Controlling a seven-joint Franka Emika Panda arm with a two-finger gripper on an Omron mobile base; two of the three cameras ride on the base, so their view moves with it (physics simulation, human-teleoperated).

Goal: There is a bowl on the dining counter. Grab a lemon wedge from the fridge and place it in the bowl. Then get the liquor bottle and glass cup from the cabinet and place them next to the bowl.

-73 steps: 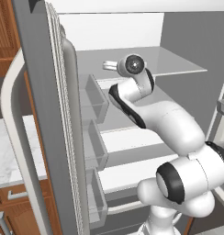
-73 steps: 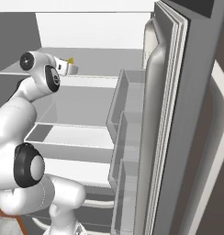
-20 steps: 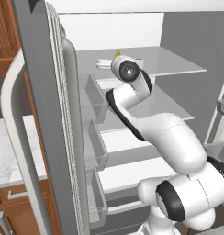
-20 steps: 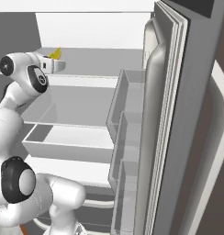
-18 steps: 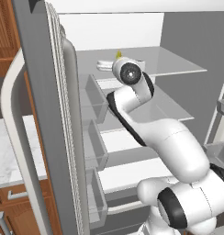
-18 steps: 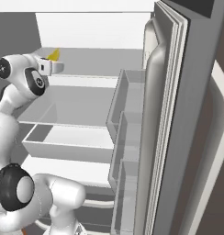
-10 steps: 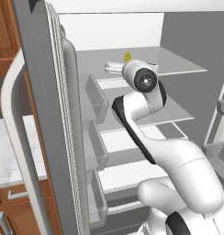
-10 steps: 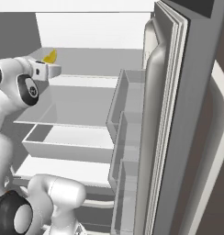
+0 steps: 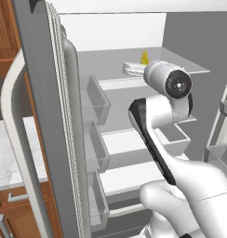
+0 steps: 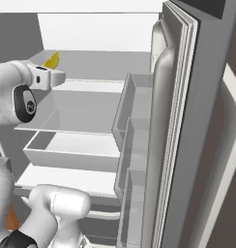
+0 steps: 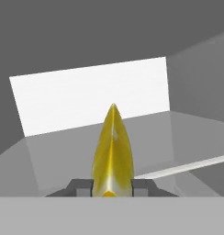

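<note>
The gripper [image 11: 112, 186] is seen clamped on the lemon wedge [image 11: 113, 151], whose narrow yellow point rises between the two dark fingertips [image 11: 81, 187] in the hand view. In the right base view the wedge [image 10: 52, 60] stands up from the end of the white hand [image 10: 45, 77], just above the upper glass shelf [image 10: 86, 104] of the fridge [image 10: 187, 121]. In the left base view the same yellow piece [image 9: 144, 57] is seen beyond the rounded wrist joint [image 9: 173, 83], over that shelf [image 9: 190, 69] and near the white back wall.

The step in hand is judged to be the carrying of the wedge out of the fridge. It is best done by a straight pull back toward the base, with the wedge kept lifted off the glass so that it is not dragged or knocked loose. The clamp should be left unchanged, since the piece is small and tapered and could slip out upward. The open door [image 9: 50, 116] with its bins [image 9: 94, 100] on the left, and the other door's bins [image 10: 134, 145] on the right, should be cleared by the elbow as the arm is folded back. The bowl and the dining counter cannot be located from these views.
</note>
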